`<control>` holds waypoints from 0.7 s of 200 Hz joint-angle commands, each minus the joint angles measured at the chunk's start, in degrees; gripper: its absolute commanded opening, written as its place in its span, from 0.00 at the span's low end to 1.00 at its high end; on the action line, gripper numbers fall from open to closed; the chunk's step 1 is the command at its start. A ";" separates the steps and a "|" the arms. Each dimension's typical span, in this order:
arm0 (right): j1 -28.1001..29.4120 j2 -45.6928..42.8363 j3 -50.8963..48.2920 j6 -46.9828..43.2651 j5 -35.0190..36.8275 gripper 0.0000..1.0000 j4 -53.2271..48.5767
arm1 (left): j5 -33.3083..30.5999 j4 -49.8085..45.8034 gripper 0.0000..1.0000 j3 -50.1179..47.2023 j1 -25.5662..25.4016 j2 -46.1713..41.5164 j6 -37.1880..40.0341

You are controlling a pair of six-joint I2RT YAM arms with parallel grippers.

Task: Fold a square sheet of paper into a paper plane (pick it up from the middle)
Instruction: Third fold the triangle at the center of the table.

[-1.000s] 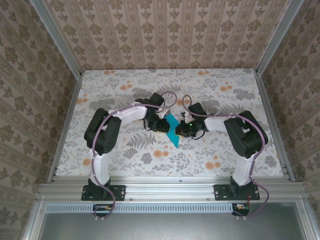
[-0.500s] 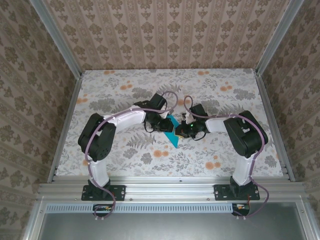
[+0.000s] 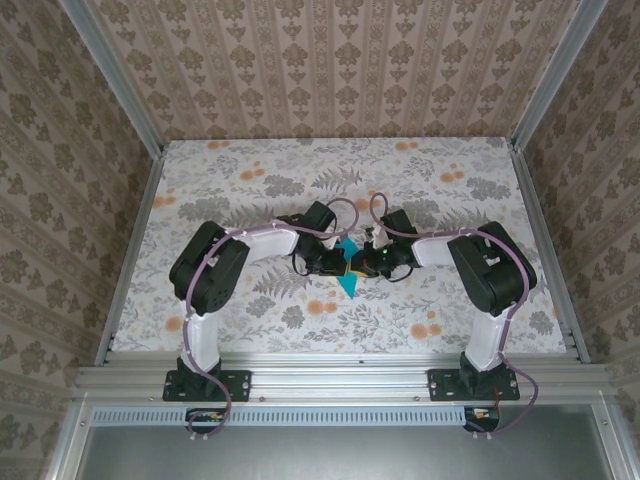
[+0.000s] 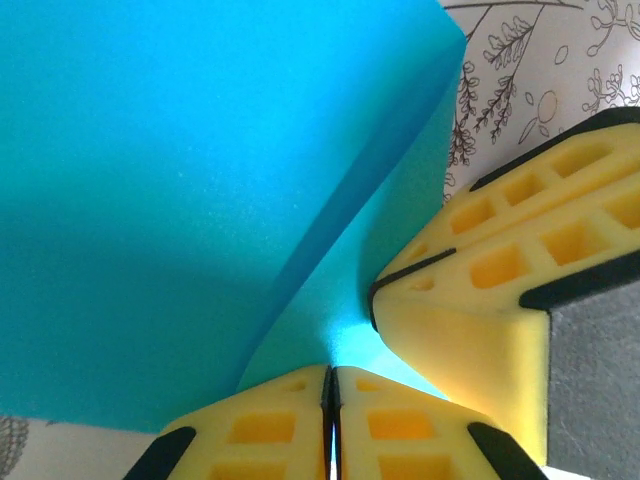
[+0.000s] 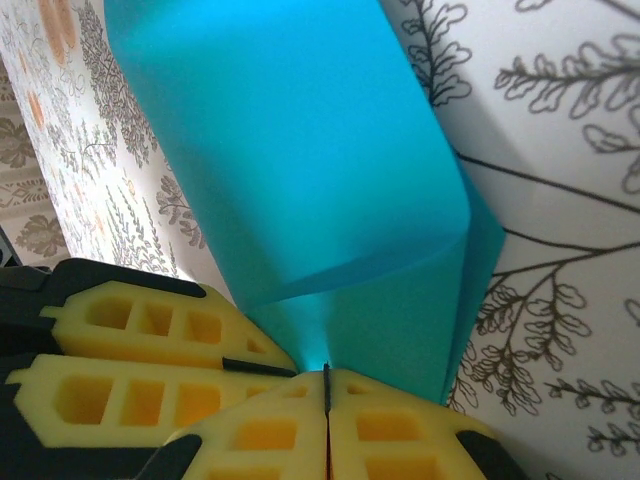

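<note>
Mid-worktop (image 3: 450, 200), the paper (image 3: 347, 282) lies between the left hand (image 3: 338, 265) at nine o'clock and the right hand (image 3: 358, 266) at three.

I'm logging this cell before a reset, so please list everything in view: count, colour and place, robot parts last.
sheet of paper: one, teal-blue, partly folded, mid-table between the grippers
table: one, white with grey and orange floral print, under the arms
walls: three, beige patterned, left, back and right of the table
frame rails: several, silver metal, along the table edges
left arm: one, white and black with a purple cable, near left
right arm: one, same colours, near right
left gripper: one, yellow fingers, shut on the sheet of paper
right gripper: one, yellow fingers, shut on the sheet of paper
</note>
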 commanded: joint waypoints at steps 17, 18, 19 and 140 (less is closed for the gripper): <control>-0.51 -2.64 -0.52 1.75 -0.25 0.09 -0.21 | -1.51 0.20 0.11 -2.07 -0.35 2.16 0.10; -0.50 -2.62 -0.50 1.81 -0.24 0.09 -0.15 | -1.57 0.18 0.11 -2.04 -0.33 2.19 0.16; -0.54 -2.66 -0.48 1.85 -0.18 0.09 -0.13 | -1.65 0.13 0.10 -2.07 -0.37 2.20 0.19; -2.06 4.63 9.22 -1.21 5.05 0.10 -5.01 | -6.48 -3.14 0.10 -3.83 -0.15 2.81 4.56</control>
